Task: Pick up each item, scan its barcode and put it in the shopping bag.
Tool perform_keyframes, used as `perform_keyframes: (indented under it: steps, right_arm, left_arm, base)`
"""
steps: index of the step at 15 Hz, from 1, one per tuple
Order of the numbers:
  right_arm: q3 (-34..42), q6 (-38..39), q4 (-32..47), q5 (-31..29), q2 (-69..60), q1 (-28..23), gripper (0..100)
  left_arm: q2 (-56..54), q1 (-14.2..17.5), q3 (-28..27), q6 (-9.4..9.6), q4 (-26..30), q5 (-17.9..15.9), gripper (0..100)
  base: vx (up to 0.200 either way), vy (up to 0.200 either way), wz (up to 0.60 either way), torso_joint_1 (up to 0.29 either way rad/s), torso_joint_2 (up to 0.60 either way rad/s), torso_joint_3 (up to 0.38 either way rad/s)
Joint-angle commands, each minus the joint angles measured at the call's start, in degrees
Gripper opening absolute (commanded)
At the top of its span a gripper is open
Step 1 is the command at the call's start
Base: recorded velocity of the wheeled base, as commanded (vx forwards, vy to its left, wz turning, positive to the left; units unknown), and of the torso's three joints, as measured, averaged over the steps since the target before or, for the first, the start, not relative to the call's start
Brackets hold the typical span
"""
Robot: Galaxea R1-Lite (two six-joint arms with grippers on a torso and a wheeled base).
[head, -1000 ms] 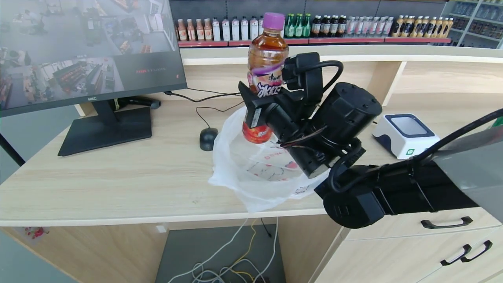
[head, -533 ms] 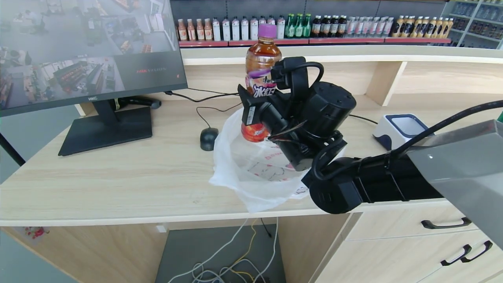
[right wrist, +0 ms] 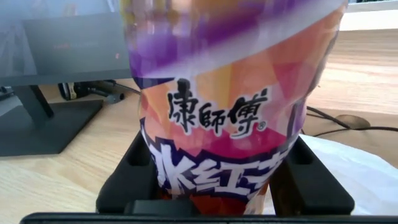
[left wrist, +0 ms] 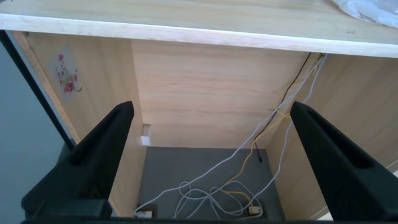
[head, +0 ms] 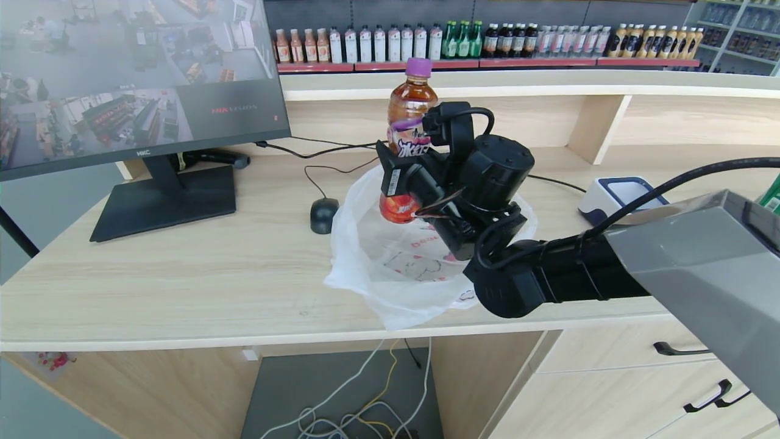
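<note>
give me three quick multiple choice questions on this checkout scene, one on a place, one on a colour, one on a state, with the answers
1. Where is the bottle relative to the shopping bag?
A. held above it
B. lying inside it
C. standing beside it

2. What colour is the bottle's cap?
A. green
B. purple
C. white

3. What state is the left gripper in?
A. open and empty
B. shut on the bottle
C. shut on the bag

Answers:
1. A, the right gripper is clamped on the bottle, whose base hangs over the bag's open mouth.
2. B, the cap on top is plainly purple.
3. A, its two fingers stand wide apart with nothing between them.
</note>
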Motion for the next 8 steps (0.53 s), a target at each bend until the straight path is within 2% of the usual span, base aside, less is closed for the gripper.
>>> perform_keyframes:
  steps: [1,8]
  right_arm:
    - [-1.05,0.09,0.09,-0.06,1.02,-0.03,0]
    - [-0.96,0.27,0.09,0.20,2.25,-0.12,0]
  left_arm:
    - [0.01,0.01,0.00,-0.04,0.00,0.00,100]
    - [0.01,0.01,0.00,0.05,0.00,0.00,100]
  base:
    - [0.000,0.000,0.00,0.000,0.00,0.000]
    - [0.000,0.000,0.00,0.000,0.00,0.000]
